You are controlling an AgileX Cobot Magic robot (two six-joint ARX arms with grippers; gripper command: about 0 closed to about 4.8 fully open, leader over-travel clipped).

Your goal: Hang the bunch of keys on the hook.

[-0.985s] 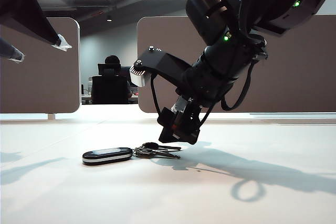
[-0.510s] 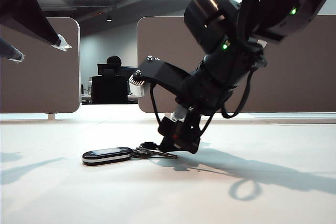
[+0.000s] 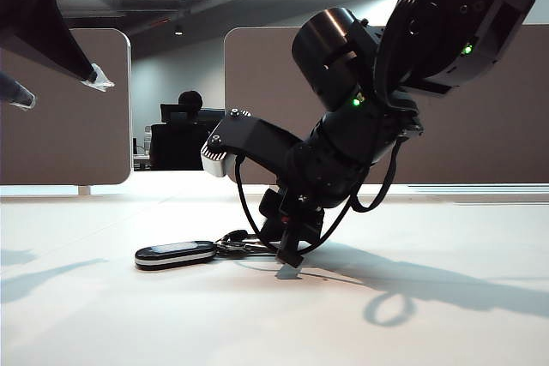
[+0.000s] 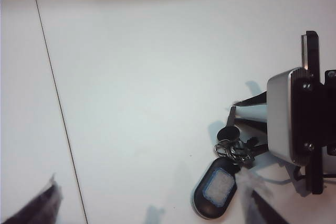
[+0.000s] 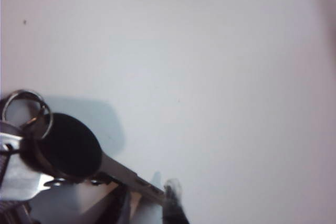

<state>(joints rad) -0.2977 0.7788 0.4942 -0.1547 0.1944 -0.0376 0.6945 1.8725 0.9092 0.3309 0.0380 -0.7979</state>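
Observation:
The bunch of keys [image 3: 225, 249] lies on the white table, its glossy black fob [image 3: 175, 255] to the left and the ring and keys beside my right gripper [image 3: 288, 265]. That gripper points down with its tips on the table. In the right wrist view a dark-headed key [image 5: 67, 146] lies with its blade across my right gripper [image 5: 149, 202], whose fingers are closing on it. My left gripper [image 3: 58, 87] hangs high at the far left, open and empty. The left wrist view looks down on the fob [image 4: 217, 189] and the keys [image 4: 232, 147]. The hook is out of view.
Two brown partition panels [image 3: 480, 109] stand behind the table's far edge, with a gap between them where a seated person [image 3: 182, 130] shows. The right arm's wrist camera housing [image 4: 287, 116] is close over the keys. A thin dark seam [image 4: 58, 108] crosses the tabletop.
The right gripper has sunk from just above the keys down onto the table at them, and its fingers have partly closed around a key blade. The left gripper has kept still.

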